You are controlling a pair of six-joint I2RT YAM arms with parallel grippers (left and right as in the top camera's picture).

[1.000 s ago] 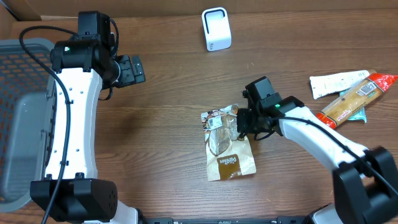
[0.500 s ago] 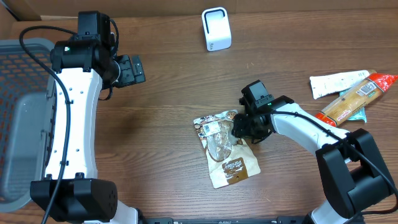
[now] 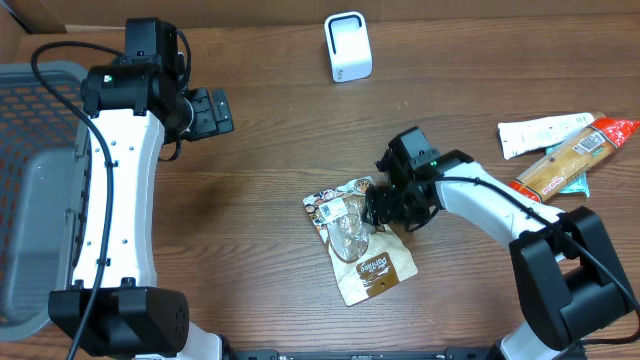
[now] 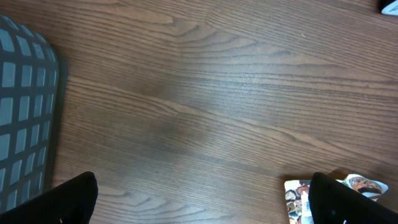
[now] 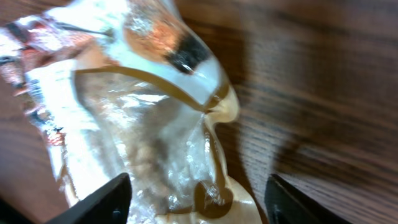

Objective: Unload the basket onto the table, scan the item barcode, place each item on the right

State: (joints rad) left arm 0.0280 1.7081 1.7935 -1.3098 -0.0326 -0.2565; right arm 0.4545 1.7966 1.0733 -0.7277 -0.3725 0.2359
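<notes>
The item, a crinkled brown and clear snack bag [image 3: 362,252], lies flat on the wooden table near the middle. Its printed label end [image 3: 328,207] points to the front. My right gripper [image 3: 386,208] hovers over the bag's upper right part. In the right wrist view its dark fingers [image 5: 102,202] stand apart, open, on either side of the bag [image 5: 143,124], not pinching it. A white scanner [image 3: 347,46] stands at the back centre. My left gripper [image 3: 212,110] hangs open at the back left, with only bare wood between its fingertips [image 4: 202,205]. A corner of the bag [image 4: 297,198] shows there.
A grey mesh basket [image 3: 40,200] fills the left edge and also shows in the left wrist view [image 4: 25,124]. Several packaged items [image 3: 560,150] lie at the right edge. A cardboard wall runs along the back.
My right gripper has gone from shut to open, letting go of the bag. The bag has slid a little left and turned slightly. The left arm has not moved.
</notes>
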